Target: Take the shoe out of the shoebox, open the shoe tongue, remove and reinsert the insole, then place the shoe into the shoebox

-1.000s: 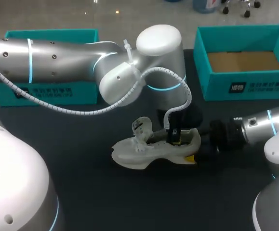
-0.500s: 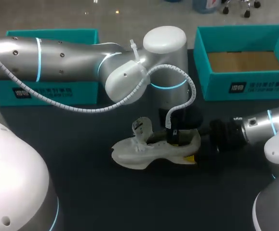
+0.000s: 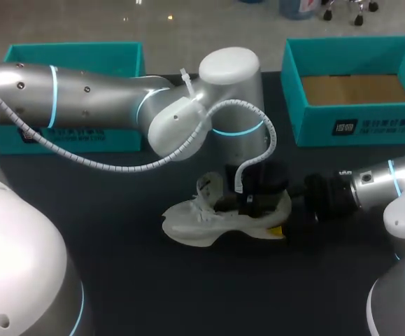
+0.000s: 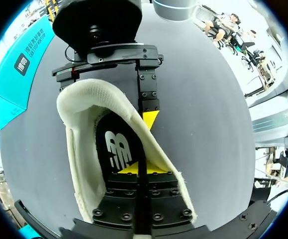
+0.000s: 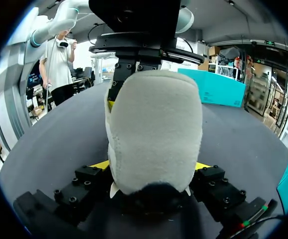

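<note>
The dark worktop [image 3: 118, 280] carries everything. The left arm [image 3: 83, 98] comes in over the far left part and bends down at the middle. The right arm [image 3: 384, 182] lies low along the right edge. An open teal shoebox [image 3: 356, 126] sits at the far right corner, and a second teal box [image 3: 69, 52] stands at the far left, partly behind the left arm.

A white shoe [image 3: 202, 224] lies near the worktop's middle, sole down. Its toe points to the left edge and its heel to the right.

The right jaws are clamped on the heel, one yellow tip on each side of it. The left jaws reach down through the shoe's opening. Their fingers are pressed together, with the yellow tips resting on the black insole [image 4: 116, 144] inside. I cannot tell whether they pinch any of it.
</note>
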Robot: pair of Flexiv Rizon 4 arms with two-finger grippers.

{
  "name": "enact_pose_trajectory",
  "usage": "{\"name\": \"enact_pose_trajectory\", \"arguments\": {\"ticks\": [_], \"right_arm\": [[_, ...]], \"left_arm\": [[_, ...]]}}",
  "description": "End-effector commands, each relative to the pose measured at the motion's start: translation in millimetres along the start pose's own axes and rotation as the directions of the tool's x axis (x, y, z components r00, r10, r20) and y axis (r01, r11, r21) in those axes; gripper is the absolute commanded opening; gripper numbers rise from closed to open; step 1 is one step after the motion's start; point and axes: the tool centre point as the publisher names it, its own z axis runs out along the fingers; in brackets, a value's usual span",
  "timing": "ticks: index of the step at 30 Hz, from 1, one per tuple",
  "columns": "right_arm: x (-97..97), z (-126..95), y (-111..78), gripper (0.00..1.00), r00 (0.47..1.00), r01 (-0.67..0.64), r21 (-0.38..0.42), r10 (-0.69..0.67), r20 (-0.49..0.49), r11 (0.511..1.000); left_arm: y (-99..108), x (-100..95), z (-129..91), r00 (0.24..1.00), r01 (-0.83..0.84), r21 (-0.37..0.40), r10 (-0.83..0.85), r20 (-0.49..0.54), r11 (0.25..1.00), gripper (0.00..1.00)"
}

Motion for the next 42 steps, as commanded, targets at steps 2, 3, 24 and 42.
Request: {"name": "enact_pose_trajectory", "arguments": {"ticks": [2, 3, 24, 42], "right_arm": [[0.0, 1, -1.8, 0.0, 1.0, 0.0, 0.001, 0.0, 0.002, 1.0], [0.0, 1, -1.8, 0.0, 1.0, 0.0, 0.001, 0.0, 0.002, 1.0], [0.0, 1, -1.8, 0.0, 1.0, 0.0, 0.001, 0.0, 0.002, 1.0], [0.0, 1, -1.8, 0.0, 1.0, 0.0, 0.001, 0.0, 0.002, 1.0]], "left_arm": [[4, 0.5, 9, 1.0, -0.002, 0.011, 0.003, -0.004, 1.0, 0.42], [4, -0.2, 10, 1.0, -0.002, 0.011, 0.002, -0.005, 1.0, 0.42], [16, -14.1, 36, 0.984, 0.023, -0.037, -0.016, 0.177, 0.999, 0.0], [22, -9.3, -3, 0.946, 0.058, -0.026, -0.047, 0.321, 0.998, 0.0]]}}
